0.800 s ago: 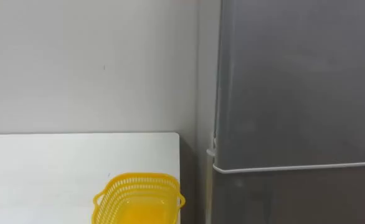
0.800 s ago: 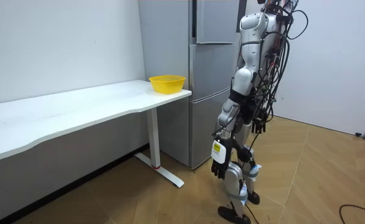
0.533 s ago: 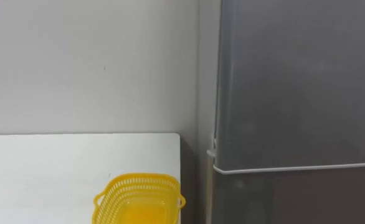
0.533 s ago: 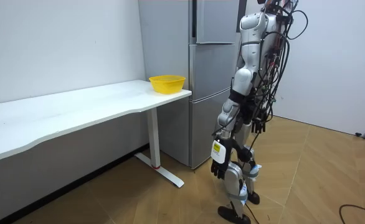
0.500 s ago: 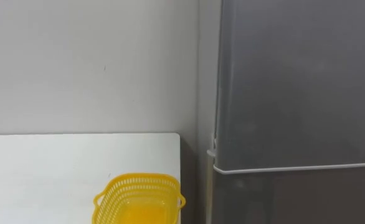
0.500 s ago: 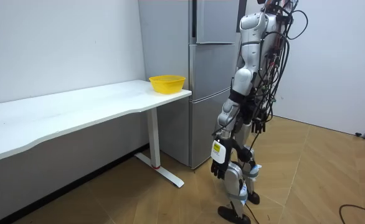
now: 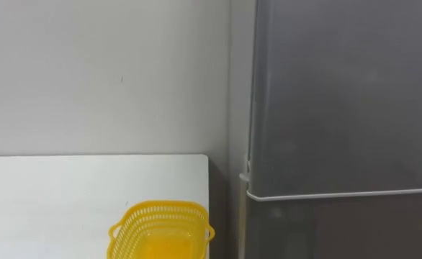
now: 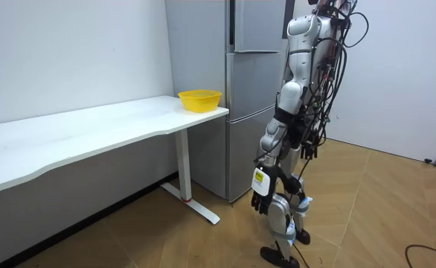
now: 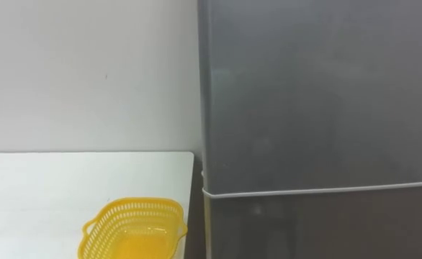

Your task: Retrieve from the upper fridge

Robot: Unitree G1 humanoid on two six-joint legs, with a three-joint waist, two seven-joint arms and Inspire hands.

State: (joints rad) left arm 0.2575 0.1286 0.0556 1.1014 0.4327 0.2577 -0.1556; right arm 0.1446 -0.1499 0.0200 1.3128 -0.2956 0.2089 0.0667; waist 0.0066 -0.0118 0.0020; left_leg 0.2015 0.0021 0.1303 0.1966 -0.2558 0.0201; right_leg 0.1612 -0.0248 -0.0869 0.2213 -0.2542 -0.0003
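Three-door fridge [image 8: 255, 97]: stood grey and upright against the wall [image 7: 103, 72], just beside the end of the white table [image 7: 52, 191], with a narrow dark gap between them.
Upper door [image 7: 340, 93]: was shut. Its flat grey panel took up the right part of both eye views.
Door seam [image 7: 340, 193]: ran as a pale horizontal line between the upper door and the middle door.
Middle door [image 7: 340, 230]: was shut, directly under the seam.
Item to retrieve: was hidden behind the shut upper door, so what it was could not be told.
Robot position: stood upright on the wooden floor [image 8: 367, 216], facing the fridge front at close range, head level with the upper door.
Left hand [image 8: 260, 201]: hung low beside the leg, fingers relaxed and pointing down. It held nothing and was clear of the fridge.
Yellow basket [image 7: 160, 230]: sat upright on the table, at the corner nearest the fridge.
White table: was long and ran along the wall toward the room view's left.
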